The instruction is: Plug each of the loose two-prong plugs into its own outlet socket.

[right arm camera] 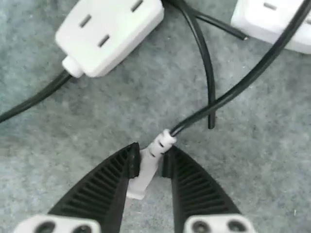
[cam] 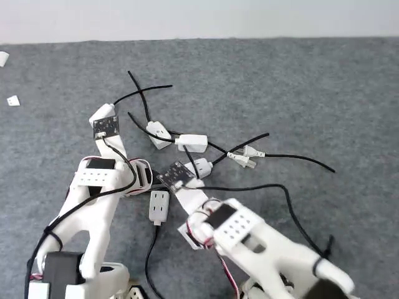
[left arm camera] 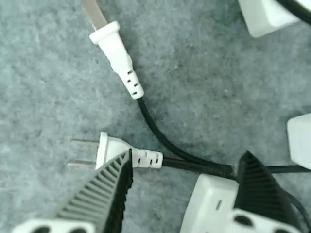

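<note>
Plug [left arm camera: 119, 48] was white, prongs [left arm camera: 81, 142] grey | cords [left arm camera: 154, 131] were black | outlet sockets [right arm camera: 109, 31] were white, slots dark | carpet [cam: 324, 87] was flecked grey | right gripper [right arm camera: 149, 154] fingers [right arm camera: 109, 187] were ribbed black

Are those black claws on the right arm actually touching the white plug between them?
Not both yet. In the right wrist view, the right gripper is still closing round the white plug, with a small gap showing beside the right-hand finger.
</note>
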You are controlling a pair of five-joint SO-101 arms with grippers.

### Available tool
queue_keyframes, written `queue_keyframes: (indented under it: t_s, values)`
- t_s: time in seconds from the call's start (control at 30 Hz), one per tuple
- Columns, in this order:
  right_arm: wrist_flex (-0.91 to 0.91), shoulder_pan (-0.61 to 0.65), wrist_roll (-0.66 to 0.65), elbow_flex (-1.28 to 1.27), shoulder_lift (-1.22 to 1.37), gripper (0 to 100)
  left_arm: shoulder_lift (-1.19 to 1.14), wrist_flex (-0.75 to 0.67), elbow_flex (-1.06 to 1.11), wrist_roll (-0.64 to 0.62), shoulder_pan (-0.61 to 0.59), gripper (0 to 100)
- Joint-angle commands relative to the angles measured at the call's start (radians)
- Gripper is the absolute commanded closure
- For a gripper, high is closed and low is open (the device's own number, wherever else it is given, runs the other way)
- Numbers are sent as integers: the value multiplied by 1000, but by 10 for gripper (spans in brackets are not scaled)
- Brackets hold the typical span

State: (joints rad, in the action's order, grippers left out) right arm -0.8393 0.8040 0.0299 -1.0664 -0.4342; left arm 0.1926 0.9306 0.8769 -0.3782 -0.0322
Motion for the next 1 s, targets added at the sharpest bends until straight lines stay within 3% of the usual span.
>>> queue_keyframes:
  t_s: [0.0,0.23,0.47,0.67,0.97]
  values:
    - [-13,-41,-6,49,42,980,3,9,-42,-11,-8,677]
    - [-15,-206,-9,-35,-206,991,6,12,-41,-11,-18,677]
    - [-50,-507,-71,-126,-545,991,6,12,-45,-11,-49,677]
    - [-51,-591,-141,-193,-602,983,0,8,-42,-11,-44,677]
    - [-13,-662,-152,-143,-363,731,-3,8,-38,-5,-51,677]
